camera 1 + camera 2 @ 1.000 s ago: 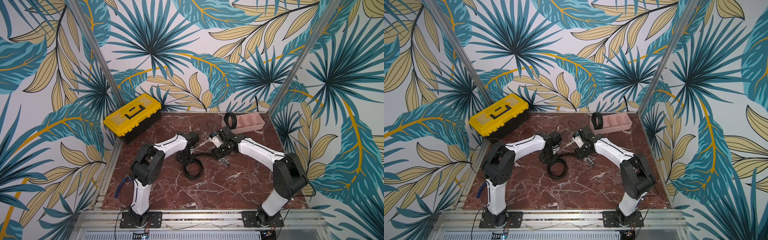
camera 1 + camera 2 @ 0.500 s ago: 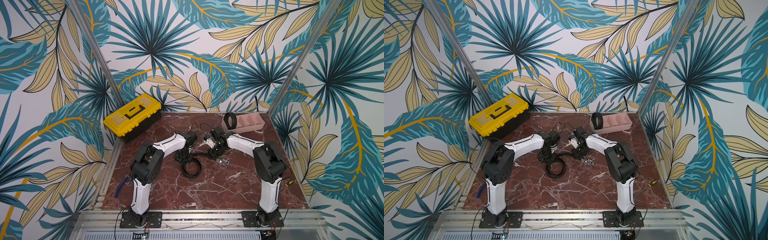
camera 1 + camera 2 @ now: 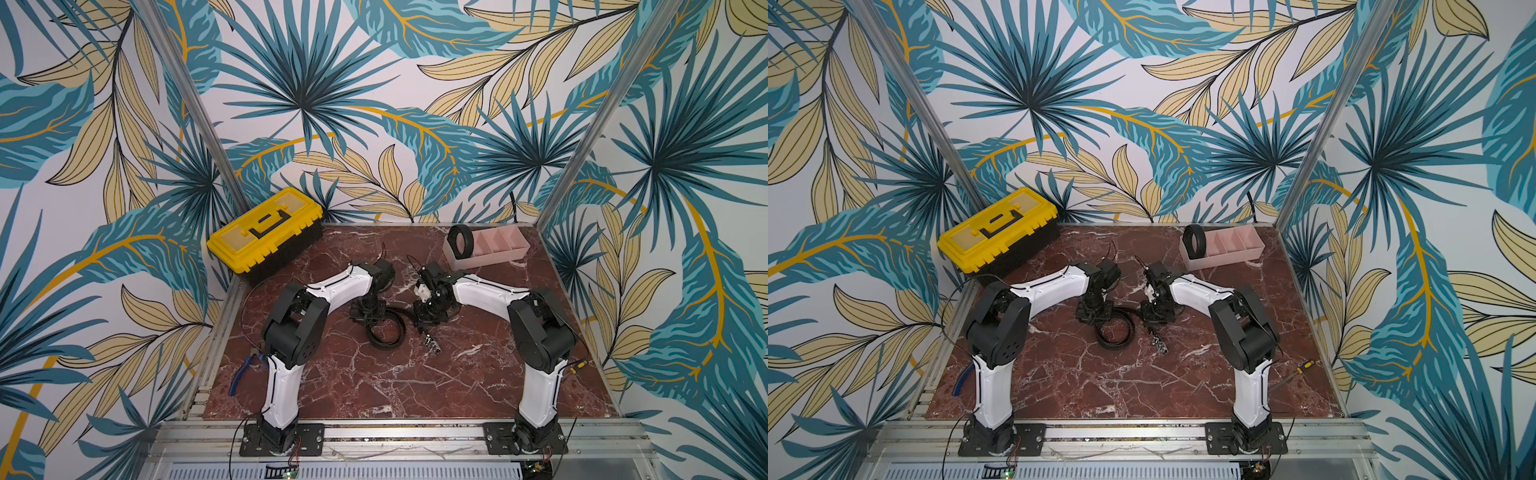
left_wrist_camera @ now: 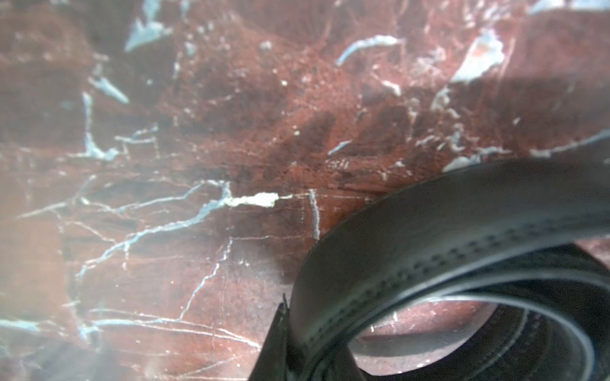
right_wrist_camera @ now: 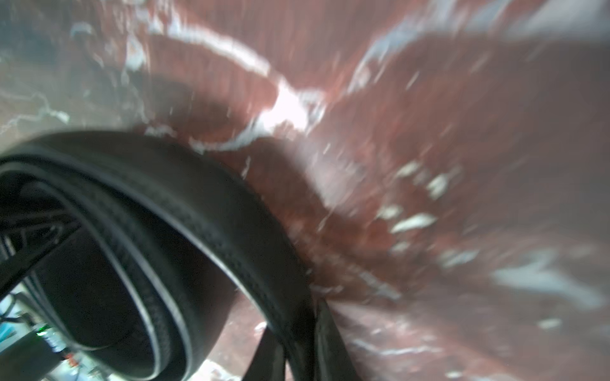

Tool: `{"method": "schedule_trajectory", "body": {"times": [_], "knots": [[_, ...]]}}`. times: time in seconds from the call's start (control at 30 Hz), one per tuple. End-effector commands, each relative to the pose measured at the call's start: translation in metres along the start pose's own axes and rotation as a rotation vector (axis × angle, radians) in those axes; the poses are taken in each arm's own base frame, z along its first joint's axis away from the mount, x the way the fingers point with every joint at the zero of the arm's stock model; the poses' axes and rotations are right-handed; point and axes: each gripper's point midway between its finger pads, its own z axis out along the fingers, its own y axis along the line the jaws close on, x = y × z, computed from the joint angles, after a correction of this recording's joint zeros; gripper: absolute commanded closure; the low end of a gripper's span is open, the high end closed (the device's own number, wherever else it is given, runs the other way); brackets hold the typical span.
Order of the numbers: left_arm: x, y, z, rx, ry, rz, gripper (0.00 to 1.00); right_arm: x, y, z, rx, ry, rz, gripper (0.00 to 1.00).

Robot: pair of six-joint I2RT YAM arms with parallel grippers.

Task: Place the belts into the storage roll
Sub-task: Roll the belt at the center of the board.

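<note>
- Blue tool (image 3: 240, 370) lies on the tabletop (image 3: 374, 386), near its left edge.
- Toolbox (image 3: 266, 232), yellow lid shut, sits in the far left corner.
- Left pincer (image 3: 368, 318) is low at mid-tabletop, pointing down, clamped together on the loose belt (image 3: 383, 343); the left wrist view shows the strap running in beside a dark finger (image 4: 275, 336).
- Loose belt lies on the tabletop between the two pincers as a coil of several turns, well apart from the tray (image 3: 498, 255).
- Right pincer (image 3: 426, 328) is just right of that coil, pointing down; the right wrist view is blurred, but the strap passes between two dark fingers (image 5: 330, 346), which are not clamped on it.
- Buckle (image 3: 432, 345) rests on the tabletop just below the right pincer.
- Coiled belt (image 3: 467, 240) stands on edge in the tray's leftmost compartment.
- Tray is in the far right corner; its other three compartments show only pink.
- Screwdriver (image 3: 578, 365) lies by the right edge.
</note>
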Motion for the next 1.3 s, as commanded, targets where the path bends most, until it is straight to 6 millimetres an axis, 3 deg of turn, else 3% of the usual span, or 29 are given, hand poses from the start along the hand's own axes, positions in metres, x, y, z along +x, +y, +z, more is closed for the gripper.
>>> {"method": "schedule_trajectory", "body": {"times": [0.0, 0.13, 0.23, 0.33, 0.47, 0.67, 0.87, 1.03, 1.27], "knots": [[-0.007, 0.006, 0.006, -0.028, 0.008, -0.101, 1.00, 0.016, 0.020, 0.005, -0.057, 0.039, 0.101, 0.76], [-0.010, 0.003, 0.006, -0.020, 0.008, -0.111, 1.00, 0.017, 0.035, -0.006, -0.117, 0.042, 0.083, 0.66], [-0.009, 0.002, 0.009, -0.020, 0.015, -0.105, 1.00, 0.016, 0.040, -0.019, -0.132, 0.033, 0.036, 0.56], [-0.009, 0.002, 0.008, -0.018, 0.015, -0.096, 1.00, 0.010, 0.039, -0.027, -0.142, 0.008, 0.015, 0.52], [-0.009, 0.003, 0.007, -0.019, 0.010, -0.089, 1.00, -0.007, 0.037, -0.028, -0.152, -0.019, -0.012, 0.42], [-0.009, 0.000, 0.008, -0.009, 0.015, -0.064, 1.00, -0.034, 0.046, -0.025, -0.143, -0.055, -0.127, 0.41], [-0.009, -0.002, 0.007, -0.001, 0.018, -0.053, 1.00, -0.060, 0.036, -0.015, -0.087, -0.062, -0.258, 0.36], [-0.011, -0.004, 0.006, 0.008, 0.018, -0.051, 1.00, -0.059, 0.029, 0.000, -0.079, -0.016, -0.318, 0.30], [-0.014, -0.008, 0.008, 0.017, 0.024, -0.064, 1.00, -0.043, 0.044, -0.003, -0.194, -0.008, -0.299, 0.28]]}}
